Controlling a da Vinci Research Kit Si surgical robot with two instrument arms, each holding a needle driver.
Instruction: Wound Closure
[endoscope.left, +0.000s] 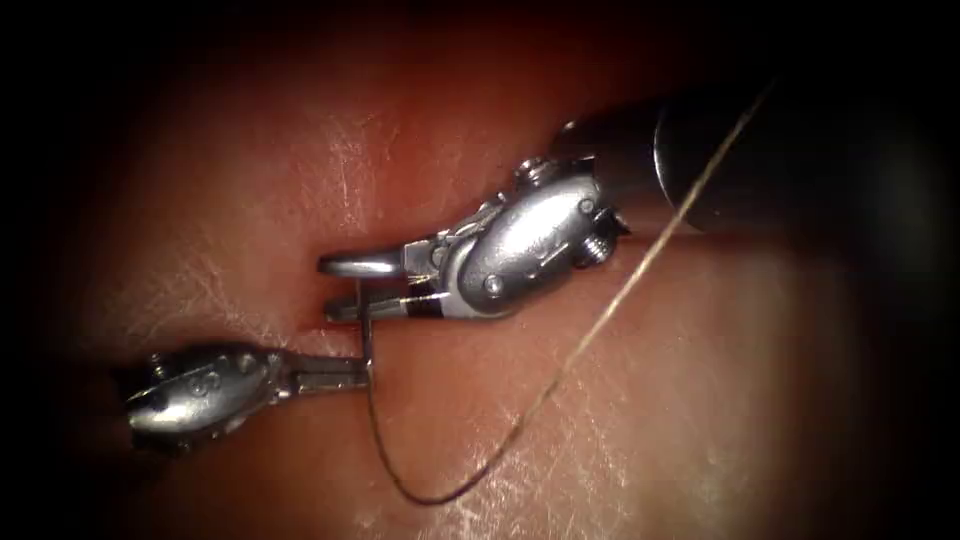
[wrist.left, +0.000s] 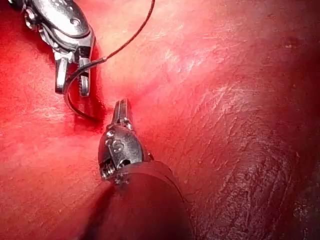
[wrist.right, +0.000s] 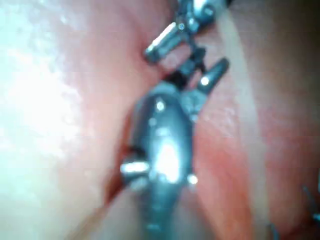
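My left tool (endoscope.left: 335, 375) comes in from the lower left with its jaws shut on nothing, clear of the needle (endoscope.left: 365, 335). The needle stands up into the gap between the open jaws of my right tool (endoscope.left: 345, 290), which touch nothing. I cannot tell whether the needle's tip is in the tissue (endoscope.left: 700, 400). The thread drops below the needle, loops and runs off to the upper right. The left wrist view shows the left tool (wrist.left: 121, 109) shut and the right tool (wrist.left: 71, 82) open around the needle (wrist.left: 75, 74).
The cut (endoscope.left: 305, 325) is a dark crease beside both tools' tips. The right tool's shaft (endoscope.left: 700, 170) crosses the upper right under the thread. In the right wrist view the right tool (wrist.right: 192, 57) stands open, with short dark thread bits (wrist.right: 312, 205) on the tissue.
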